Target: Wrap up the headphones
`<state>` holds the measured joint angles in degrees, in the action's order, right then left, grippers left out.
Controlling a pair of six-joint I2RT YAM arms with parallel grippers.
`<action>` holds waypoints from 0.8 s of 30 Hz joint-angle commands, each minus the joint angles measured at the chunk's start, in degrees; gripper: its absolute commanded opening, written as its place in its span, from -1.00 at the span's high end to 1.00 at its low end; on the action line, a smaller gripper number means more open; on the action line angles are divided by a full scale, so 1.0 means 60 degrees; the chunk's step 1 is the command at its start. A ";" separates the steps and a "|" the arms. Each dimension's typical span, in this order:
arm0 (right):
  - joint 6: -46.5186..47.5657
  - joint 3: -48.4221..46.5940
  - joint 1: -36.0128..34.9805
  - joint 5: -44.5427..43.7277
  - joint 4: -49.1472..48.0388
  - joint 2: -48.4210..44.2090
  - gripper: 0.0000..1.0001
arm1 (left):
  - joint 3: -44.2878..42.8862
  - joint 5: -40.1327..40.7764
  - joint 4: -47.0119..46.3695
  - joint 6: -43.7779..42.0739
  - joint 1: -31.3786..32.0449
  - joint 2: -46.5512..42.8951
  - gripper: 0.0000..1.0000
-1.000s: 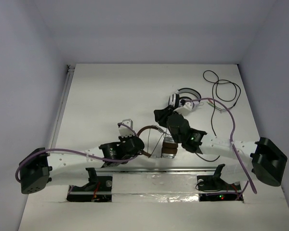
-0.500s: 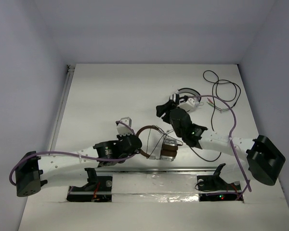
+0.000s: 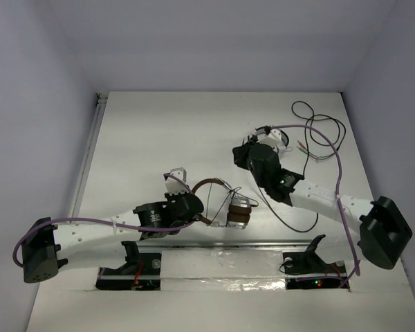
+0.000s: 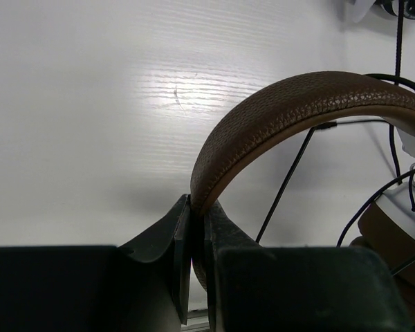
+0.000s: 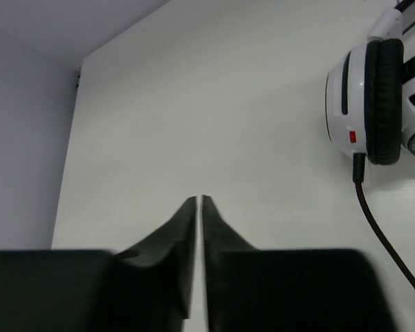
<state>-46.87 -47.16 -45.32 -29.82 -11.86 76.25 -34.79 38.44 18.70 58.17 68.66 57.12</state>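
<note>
Here the white wood-grain table is boxed in by pale lilac walls, with a metal rail along the table's left edge. The headphones are held near the middle of the table's front edge, with the thin black cable strung across them. The left gripper is clamped on the brown headband. Over the middle of the table, the right gripper has its fingers pressed almost together on nothing, near the white-and-black striped headphones.
</note>
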 commanded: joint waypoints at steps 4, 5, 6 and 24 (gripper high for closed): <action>0.0722 0.0359 0.0053 0.0049 0.0730 -0.2042 1.00 | -0.0589 0.1298 0.0136 0.0354 0.0040 -0.0044 1.00; 0.0824 0.0562 0.0053 0.0121 0.0920 -0.2276 1.00 | -0.0589 0.1401 0.0107 0.0324 0.0040 0.0102 1.00; 0.0854 0.0651 0.0053 0.0224 0.1038 -0.2525 0.99 | -0.0575 0.1590 0.0048 0.0266 -0.0061 0.0191 1.00; 0.1103 0.1106 0.0053 0.0796 0.3500 -0.6468 0.01 | 0.0217 -0.0691 -0.4492 -0.2869 -0.4397 0.2402 1.00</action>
<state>-41.19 -41.12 -45.28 -25.30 6.90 37.50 -33.23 37.17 0.23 43.07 43.99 69.73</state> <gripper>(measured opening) 0.487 0.053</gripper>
